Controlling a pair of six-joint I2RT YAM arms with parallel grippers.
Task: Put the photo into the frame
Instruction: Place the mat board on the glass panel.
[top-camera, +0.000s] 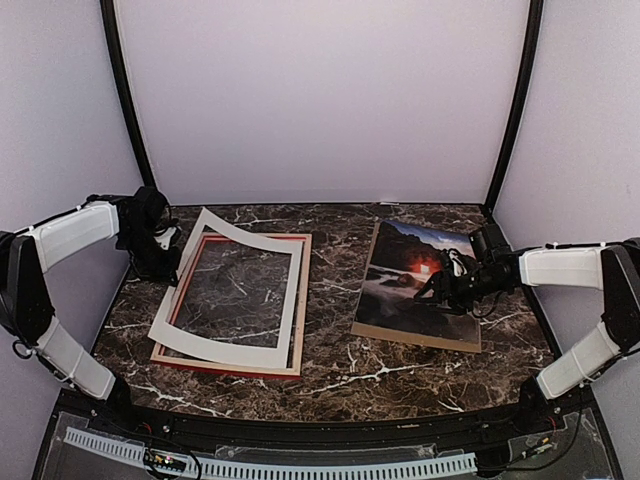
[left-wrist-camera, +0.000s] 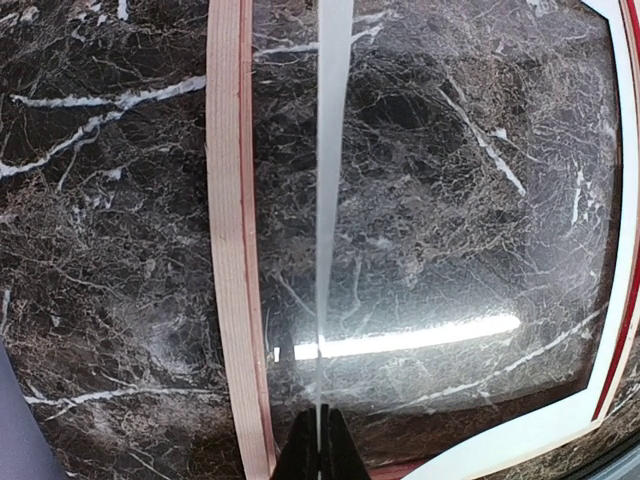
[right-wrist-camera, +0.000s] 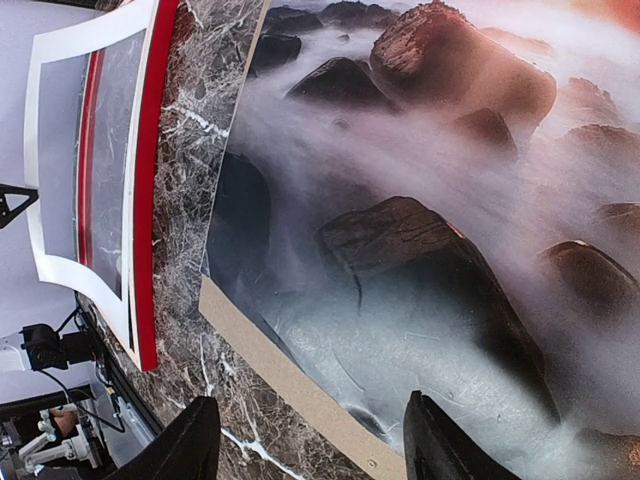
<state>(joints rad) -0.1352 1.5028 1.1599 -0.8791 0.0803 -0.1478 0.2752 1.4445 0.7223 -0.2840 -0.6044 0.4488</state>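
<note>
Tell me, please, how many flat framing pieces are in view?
4: the frame at left, the white mat askew over it, the photo at right, the brown backing board beneath it; others may hide underneath.

Left fingers (left-wrist-camera: 301, 457) closed, right fingers (right-wrist-camera: 186, 448) apart

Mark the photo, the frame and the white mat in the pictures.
photo (top-camera: 395, 290): top external view, on its misty water area.
frame (top-camera: 303, 300): top external view, on its right rail.
white mat (top-camera: 171, 305): top external view, on its left strip.

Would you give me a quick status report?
Left hand shut on white mat, draped over frame. Right hand open above photo. That lies on backing board.
</note>
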